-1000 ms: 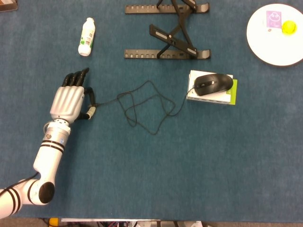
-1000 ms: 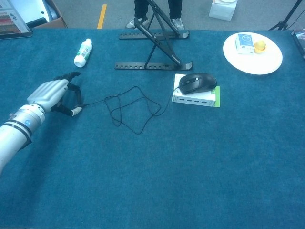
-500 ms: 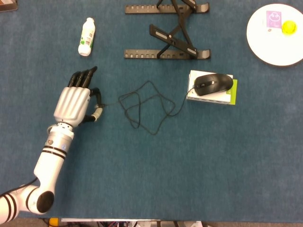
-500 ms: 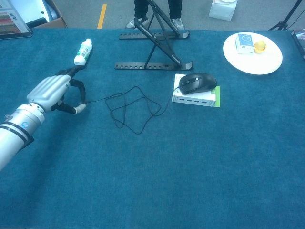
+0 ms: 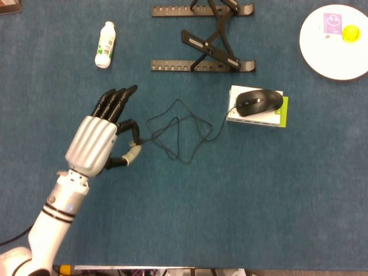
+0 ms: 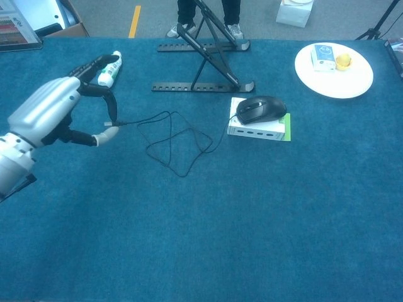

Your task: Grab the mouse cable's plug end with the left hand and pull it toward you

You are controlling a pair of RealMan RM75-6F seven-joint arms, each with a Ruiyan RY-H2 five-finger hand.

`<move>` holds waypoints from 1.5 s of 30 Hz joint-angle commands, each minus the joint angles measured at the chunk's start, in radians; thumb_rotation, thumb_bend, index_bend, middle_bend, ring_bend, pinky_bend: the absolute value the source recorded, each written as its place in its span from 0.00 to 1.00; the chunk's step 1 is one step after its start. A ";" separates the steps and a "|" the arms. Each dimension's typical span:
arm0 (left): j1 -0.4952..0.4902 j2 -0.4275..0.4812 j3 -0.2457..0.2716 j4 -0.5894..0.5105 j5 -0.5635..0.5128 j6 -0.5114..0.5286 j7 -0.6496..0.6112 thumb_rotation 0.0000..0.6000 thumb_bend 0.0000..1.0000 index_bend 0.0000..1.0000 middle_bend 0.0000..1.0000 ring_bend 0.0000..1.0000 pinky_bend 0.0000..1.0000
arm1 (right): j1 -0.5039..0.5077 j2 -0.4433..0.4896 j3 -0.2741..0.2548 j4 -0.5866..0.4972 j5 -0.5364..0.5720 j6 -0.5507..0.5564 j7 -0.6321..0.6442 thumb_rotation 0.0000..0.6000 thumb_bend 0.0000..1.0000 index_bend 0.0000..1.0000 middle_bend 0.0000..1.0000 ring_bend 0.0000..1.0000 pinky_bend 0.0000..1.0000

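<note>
Pinching the plug (image 5: 136,142) between thumb and a finger, the left hand (image 5: 95,141) hovers at the left, other fingers extended. Its cable (image 5: 175,129) loops rightward to the mouse (image 5: 260,102) on a box (image 5: 279,117).

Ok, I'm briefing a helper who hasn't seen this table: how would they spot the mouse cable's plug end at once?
Start at the black mouse sitting on the white box right of centre, and follow its thin black cable through the loose tangle leftward. The plug end is where the cable stops, pinched by the left hand; unlike the black cable, its tip is pale.
</note>
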 commanded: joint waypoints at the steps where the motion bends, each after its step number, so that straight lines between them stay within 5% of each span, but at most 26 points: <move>1: 0.026 0.057 0.042 -0.079 0.092 0.056 -0.042 1.00 0.32 0.58 0.00 0.00 0.00 | -0.001 0.002 0.001 -0.002 -0.001 0.004 0.001 1.00 0.38 0.32 0.20 0.11 0.08; 10: 0.047 0.220 0.146 -0.222 0.301 0.136 -0.271 1.00 0.32 0.58 0.00 0.00 0.00 | -0.008 0.008 0.001 -0.008 -0.009 0.020 0.004 1.00 0.38 0.32 0.20 0.11 0.08; 20: 0.036 0.382 0.262 -0.215 0.549 0.260 -0.587 1.00 0.32 0.58 0.00 0.00 0.00 | -0.009 0.015 0.002 -0.025 -0.019 0.026 -0.008 1.00 0.38 0.32 0.20 0.11 0.08; 34: 0.078 0.413 0.297 -0.220 0.673 0.317 -0.561 1.00 0.32 0.59 0.00 0.00 0.00 | -0.010 0.017 0.002 -0.045 -0.024 0.026 -0.024 1.00 0.38 0.32 0.20 0.11 0.08; 45: 0.111 0.317 0.298 -0.184 0.661 0.276 -0.521 1.00 0.32 0.59 0.00 0.00 0.00 | -0.004 0.032 0.006 -0.054 -0.015 0.014 -0.009 1.00 0.38 0.32 0.20 0.11 0.08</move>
